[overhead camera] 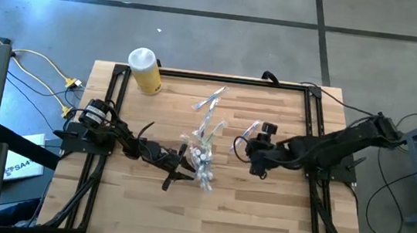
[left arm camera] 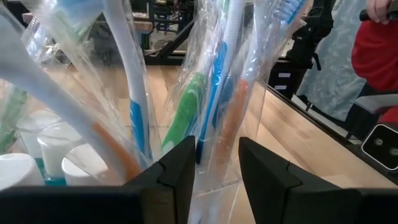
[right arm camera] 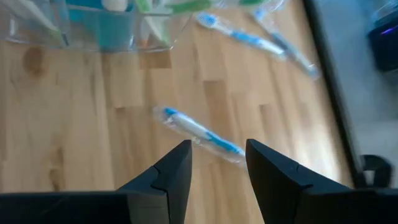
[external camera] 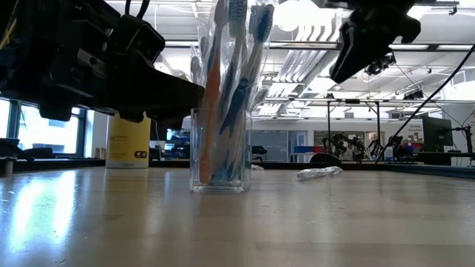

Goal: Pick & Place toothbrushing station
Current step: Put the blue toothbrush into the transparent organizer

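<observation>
The clear plastic cup (external camera: 217, 159) stands upright on its base at mid-table (overhead camera: 202, 159), stuffed with wrapped toothbrushes (left arm camera: 214, 93) and white-capped teal tubes (left arm camera: 37, 158). My left gripper (left arm camera: 217, 163) reaches in level from the table's left (overhead camera: 180, 160) and is shut on the cup. More wrapped toothbrushes lie flat on the wood beyond and to the right of the cup (overhead camera: 210, 100) (overhead camera: 251, 129). My right gripper (right arm camera: 217, 152) hangs open and tilted down (overhead camera: 254, 162) over one loose toothbrush (right arm camera: 199, 132), touching nothing. My left gripper has the cup's clear wall (left arm camera: 214, 196) between its two fingers, near the rim on the side that faces the table's left. The fingers come in level. Whether one finger is inside the cup, I cannot tell. The cup stays upright with its base on the table.
A yellow bottle with a white cap (overhead camera: 145, 69) stands at the far left corner. A black frame (overhead camera: 213, 77) runs along the table's far and side edges. Bare wood lies in front of the cup (overhead camera: 198, 216). A person in red (left arm camera: 376, 43) shows beyond the table.
</observation>
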Controlling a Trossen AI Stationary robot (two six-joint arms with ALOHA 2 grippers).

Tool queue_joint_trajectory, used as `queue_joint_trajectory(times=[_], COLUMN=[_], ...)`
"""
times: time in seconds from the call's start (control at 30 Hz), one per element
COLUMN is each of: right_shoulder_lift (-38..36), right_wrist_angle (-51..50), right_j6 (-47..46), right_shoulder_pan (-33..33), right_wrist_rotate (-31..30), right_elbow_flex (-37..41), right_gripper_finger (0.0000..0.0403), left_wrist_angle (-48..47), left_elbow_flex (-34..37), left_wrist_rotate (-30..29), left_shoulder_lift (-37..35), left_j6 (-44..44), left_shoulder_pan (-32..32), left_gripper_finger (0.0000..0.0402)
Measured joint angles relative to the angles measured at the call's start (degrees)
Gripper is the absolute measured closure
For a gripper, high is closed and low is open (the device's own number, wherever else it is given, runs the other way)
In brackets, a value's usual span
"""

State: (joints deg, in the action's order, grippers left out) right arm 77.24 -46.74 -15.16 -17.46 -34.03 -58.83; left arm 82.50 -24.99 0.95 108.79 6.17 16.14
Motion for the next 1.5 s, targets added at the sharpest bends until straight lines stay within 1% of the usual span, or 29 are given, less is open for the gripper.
queue_joint_trajectory(times=[0.1,0.3,0.37,0.47,0.63,0.7,0.77,0.83,1.0,1.1,1.27,1.4,1.5], right_shoulder_lift=[0.85,1.15,1.15,1.15,1.15,1.15,1.15,1.15,1.59,2.33,5.18,8.50,12.53], right_wrist_angle=[0.81,1.31,1.36,1.53,3.04,3.80,4.67,5.91,7.44,6.54,7.61,10.96,12.86], right_j6=[0.41,4.27,5.87,7.90,12.92,16.07,19.47,22.26,24.90,25.96,28.40,31.64,33.83], right_shoulder_pan=[1.95,4.41,5.41,7.60,10.42,11.63,13.06,14.50,17.51,19.39,22.35,24.60,26.12], right_wrist_rotate=[2.93,5.57,8.35,12.99,17.35,20.36,25.64,29.35,29.83,30.10,33.33,34.04,33.81], right_elbow_flex=[0.00,0.00,0.00,0.00,0.00,0.00,0.00,0.00,-0.05,0.01,2.09,3.63,3.93], right_gripper_finger=[0.0259,0.0259,0.0259,0.0259,0.0259,0.0259,0.0259,0.0259,0.0259,0.0259,0.0259,0.0259,0.0259], left_wrist_angle=[0.02,0.02,0.02,0.02,0.15,0.31,0.52,0.52,1.80,2.64,3.04,2.60,2.61], left_elbow_flex=[-0.02,-0.02,-0.02,-0.02,0.25,0.55,0.77,0.85,2.22,3.04,4.10,4.76,5.27], left_wrist_rotate=[0.04,-0.04,-0.25,-0.44,-1.33,-1.73,-1.78,-1.80,-2.31,-2.84,-2.55,0.95,4.11], left_shoulder_lift=[0.00,0.00,0.00,0.00,0.00,0.00,0.00,0.00,0.00,-0.37,-3.63,-6.41,-8.41], left_j6=[-0.35,-1.53,-1.90,-1.90,-1.52,-1.43,-1.32,-1.02,3.06,3.10,3.13,3.15,3.15], left_shoulder_pan=[0.00,0.00,0.00,0.00,0.00,0.04,0.04,0.04,0.02,0.04,0.02,0.02,0.11], left_gripper_finger=[0.0281,0.0279,0.0271,0.0246,0.0200,0.0193,0.0191,0.0190,0.0190,0.0190,0.0190,0.0190,0.0190])
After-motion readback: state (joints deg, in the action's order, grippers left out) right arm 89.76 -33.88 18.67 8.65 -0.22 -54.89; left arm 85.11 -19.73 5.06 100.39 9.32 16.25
